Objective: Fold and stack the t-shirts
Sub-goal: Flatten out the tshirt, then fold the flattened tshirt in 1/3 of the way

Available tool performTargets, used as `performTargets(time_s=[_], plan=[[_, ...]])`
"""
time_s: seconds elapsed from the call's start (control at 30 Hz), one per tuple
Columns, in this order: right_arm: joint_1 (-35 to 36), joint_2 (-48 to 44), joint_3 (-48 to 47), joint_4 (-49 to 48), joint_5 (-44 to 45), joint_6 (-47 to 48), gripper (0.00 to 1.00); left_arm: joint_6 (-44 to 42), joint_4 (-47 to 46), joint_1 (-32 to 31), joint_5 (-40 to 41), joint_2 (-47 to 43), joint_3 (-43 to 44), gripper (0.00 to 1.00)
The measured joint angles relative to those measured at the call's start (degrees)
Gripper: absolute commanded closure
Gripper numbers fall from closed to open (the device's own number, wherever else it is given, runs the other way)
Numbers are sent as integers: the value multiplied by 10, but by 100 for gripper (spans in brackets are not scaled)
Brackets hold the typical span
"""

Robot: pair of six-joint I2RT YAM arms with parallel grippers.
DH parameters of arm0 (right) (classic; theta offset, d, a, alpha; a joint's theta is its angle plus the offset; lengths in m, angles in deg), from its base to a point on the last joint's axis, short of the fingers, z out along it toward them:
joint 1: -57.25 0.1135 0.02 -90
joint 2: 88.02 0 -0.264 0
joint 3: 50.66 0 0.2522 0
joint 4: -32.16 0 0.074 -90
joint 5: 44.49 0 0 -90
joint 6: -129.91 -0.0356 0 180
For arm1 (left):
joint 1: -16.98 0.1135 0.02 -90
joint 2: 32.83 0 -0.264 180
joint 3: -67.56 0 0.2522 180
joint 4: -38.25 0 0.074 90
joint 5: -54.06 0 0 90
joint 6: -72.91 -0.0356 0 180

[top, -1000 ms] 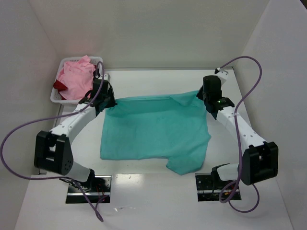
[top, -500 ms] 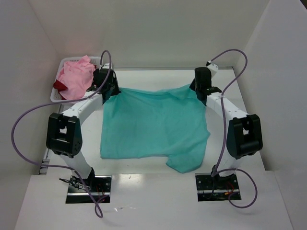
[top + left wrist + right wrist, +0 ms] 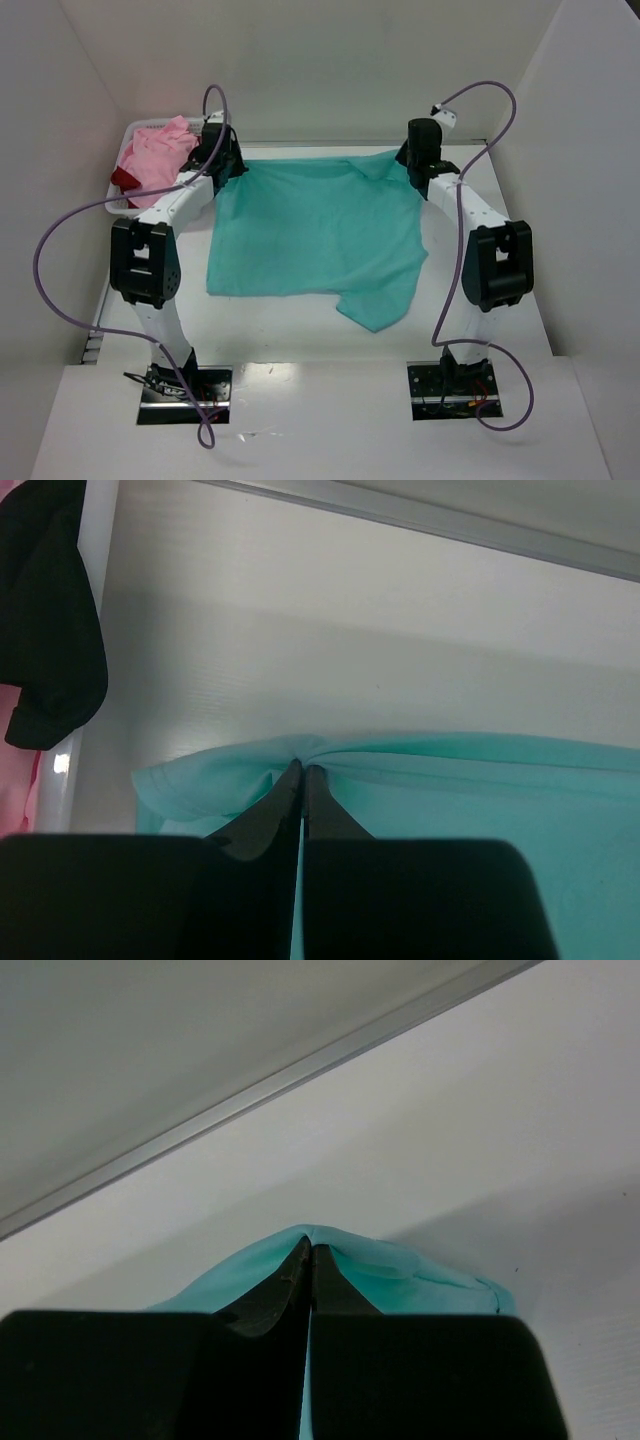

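Across the table (image 3: 290, 335), teal t-shirt (image 3: 315, 235) spread nearly flat, far corners pinched by left gripper (image 3: 302, 769) and right gripper (image 3: 309, 1251)

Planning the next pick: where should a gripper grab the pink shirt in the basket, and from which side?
Pinch a raised fold on top of the pink shirt, coming straight down. It lies crumpled in the white basket, whose walls block a sideways approach, and seems to overlap the dark red shirt, so a shallow pinch likely lifts pink alone.
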Motion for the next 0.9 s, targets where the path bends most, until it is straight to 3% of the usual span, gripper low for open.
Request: performTargets(time_s=[0.3, 0.57, 0.9], plan=[[0, 4, 35, -7, -17, -7, 100, -11, 1, 1, -2, 9, -6, 100], [-4, -33, 141, 7, -48, -31, 100, -12, 14, 21, -12, 8, -69, 100], [-5, -87, 174, 19, -78, -44, 100, -21, 36, 26, -14, -26, -126, 100]])
